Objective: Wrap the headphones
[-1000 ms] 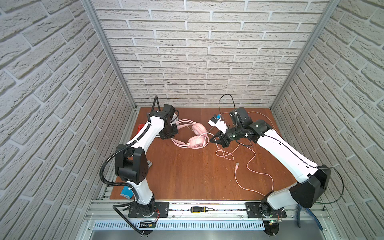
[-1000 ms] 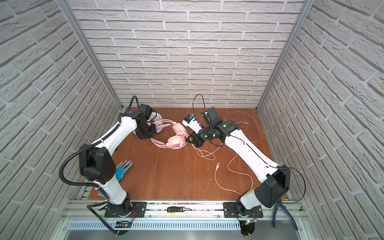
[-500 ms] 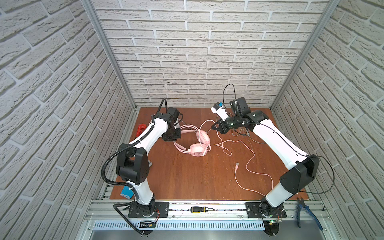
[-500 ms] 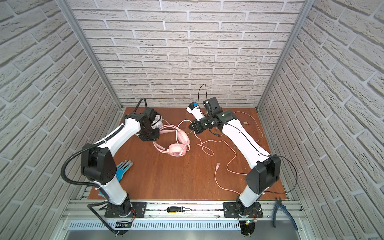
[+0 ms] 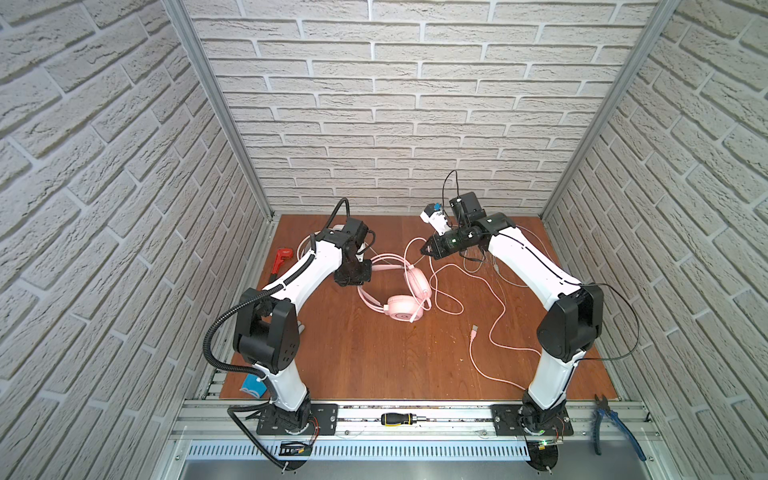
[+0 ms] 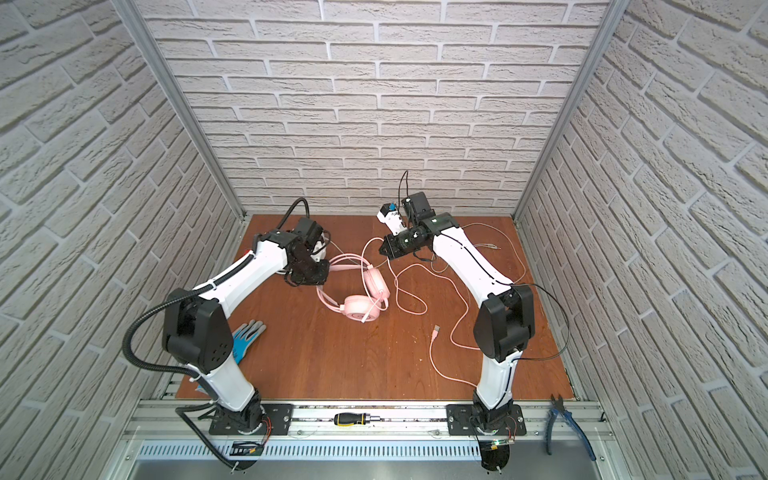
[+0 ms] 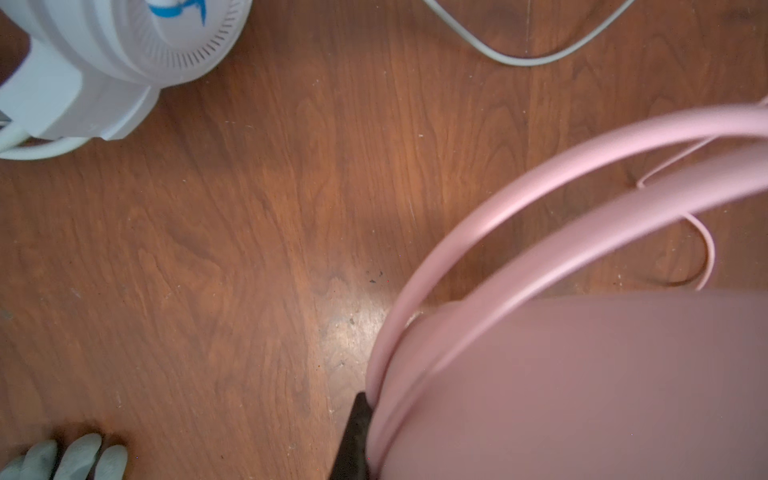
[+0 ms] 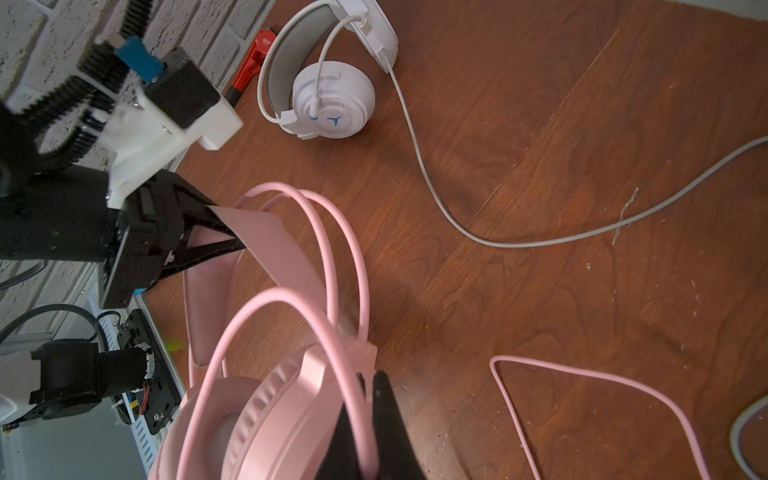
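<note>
Pink headset (image 5: 404, 308) with its soft inner band clamped in the closed left gripper (image 5: 369, 269); its long axis runs from that gripper out to the earcups, which are set just beneath the tips of the right gripper (image 5: 424, 250). The right gripper is closed on the pink cable (image 5: 494, 299), whose slack is trailed across the table (image 5: 374, 365) behind it, so the winding is judged to fall to the right arm. The white headset (image 8: 332, 99) is left apart, beyond the left gripper.

Pink headset (image 5: 401, 308) matt plastic; white headset (image 8: 332, 97) glossy plastic; table (image 5: 374, 357) smooth wood.
</note>
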Robot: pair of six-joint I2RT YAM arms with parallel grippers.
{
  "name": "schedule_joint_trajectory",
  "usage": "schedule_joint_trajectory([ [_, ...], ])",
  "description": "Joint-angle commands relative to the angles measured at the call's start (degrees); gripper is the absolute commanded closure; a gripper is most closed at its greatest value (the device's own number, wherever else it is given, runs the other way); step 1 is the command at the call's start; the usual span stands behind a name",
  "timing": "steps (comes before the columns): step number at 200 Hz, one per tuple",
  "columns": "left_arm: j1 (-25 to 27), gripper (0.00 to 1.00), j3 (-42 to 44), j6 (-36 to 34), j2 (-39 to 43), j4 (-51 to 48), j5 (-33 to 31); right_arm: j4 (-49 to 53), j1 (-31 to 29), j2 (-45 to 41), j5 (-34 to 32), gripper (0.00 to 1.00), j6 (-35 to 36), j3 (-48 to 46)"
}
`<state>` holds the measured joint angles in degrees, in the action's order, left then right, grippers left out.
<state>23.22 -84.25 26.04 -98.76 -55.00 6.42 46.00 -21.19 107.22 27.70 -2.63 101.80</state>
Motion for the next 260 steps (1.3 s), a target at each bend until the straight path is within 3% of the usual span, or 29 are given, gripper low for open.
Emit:
schedule_joint_trajectory([
  [1, 0.34, 1.0, -0.53, -0.81, 4.11, 3.4, 5.52, -3.15, 0.25, 0.53, 2.08, 0.95, -1.83, 0.62],
  [84, 0.71, 1.0, 1.3, 0.07, 5.33, 5.7, 8.61, -12.12, 1.49, 2.73, 7.22, 0.92, -8.25, -7.01],
  [129, 0.56, 1.0, 0.77, 1.37, 5.95, 7.27, 9.79, -16.43, 2.25, 2.82, 8.9, 0.77, -11.62, -12.79],
  [216, -0.69, 1.0, 1.96, 4.6, 7.11, 11.36, 13.44, -25.96, 2.29, 1.39, 12.1, 0.68, -16.12, -26.27],
  [260, -2.51, 1.0, 3.05, 7.86, 7.57, 15.38, 15.88, -29.23, 2.27, 0.78, 12.56, 0.56, -17.66, -30.9],
])
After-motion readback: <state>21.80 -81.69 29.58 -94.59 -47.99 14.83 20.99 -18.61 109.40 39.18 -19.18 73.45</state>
